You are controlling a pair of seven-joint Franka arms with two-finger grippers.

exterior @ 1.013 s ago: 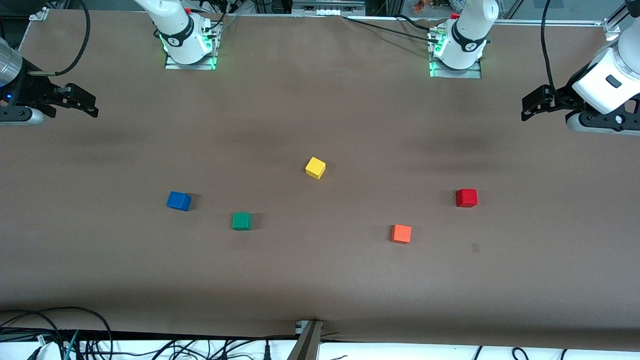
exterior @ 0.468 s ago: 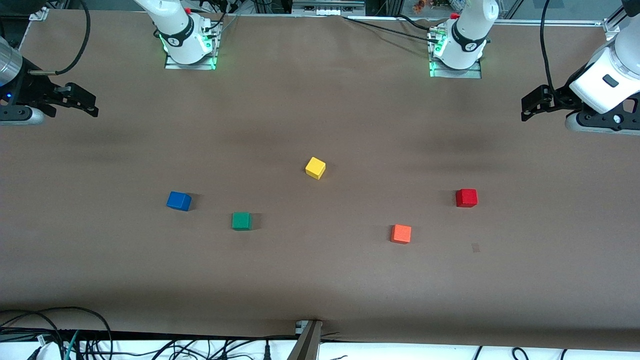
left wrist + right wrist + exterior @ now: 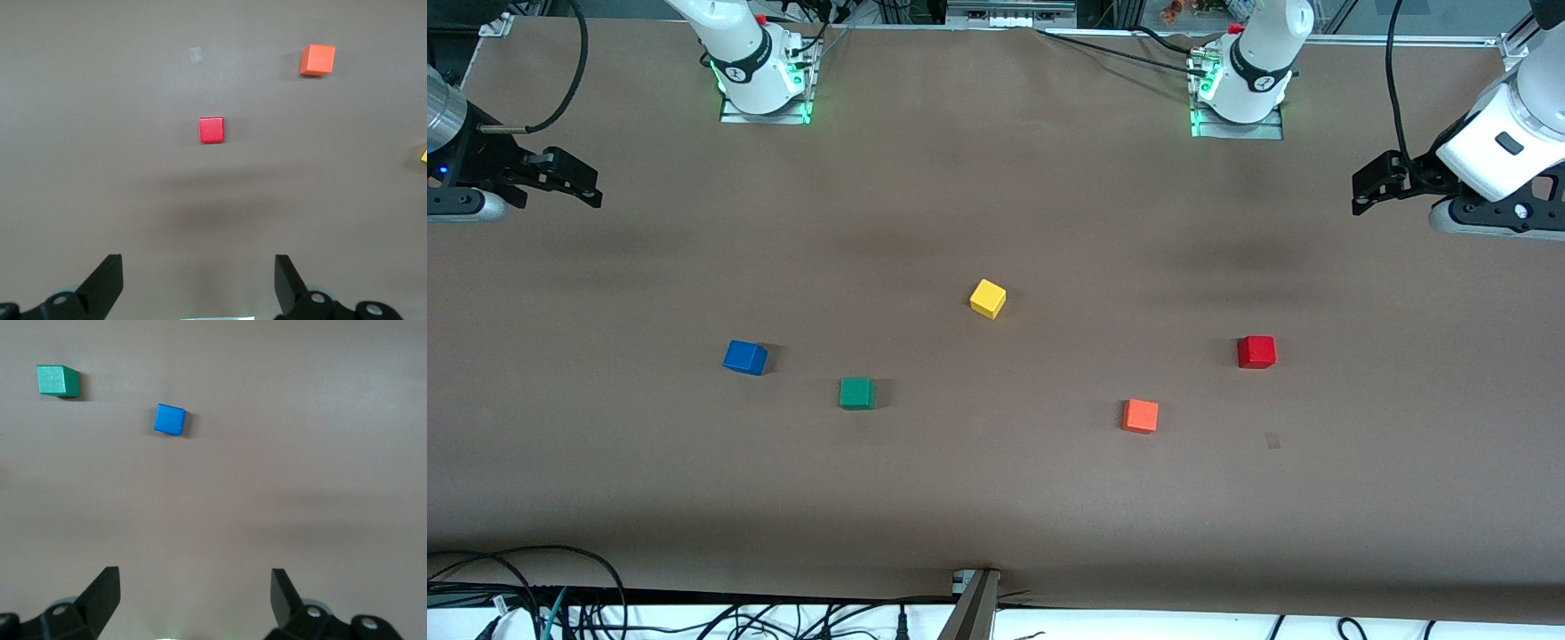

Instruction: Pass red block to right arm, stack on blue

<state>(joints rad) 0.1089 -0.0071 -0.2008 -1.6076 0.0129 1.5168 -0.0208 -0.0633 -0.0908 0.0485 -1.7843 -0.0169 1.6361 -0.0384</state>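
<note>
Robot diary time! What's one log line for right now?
left gripper: open, up at its table end | right gripper: open, waiting | red block: on table, untouched | blue block: bare

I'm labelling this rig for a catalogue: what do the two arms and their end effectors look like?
Both arms are white with green-lit bases. The right arm has a shiny silver wrist cylinder, a small blue light, a black cable and a slim black right end effector. The left arm has a white wrist and a black linkage-fingered left end effector.

Left end effector (image 3: 1371, 188) and right end effector (image 3: 574, 182) hang spread wide over bare table ends.
</note>
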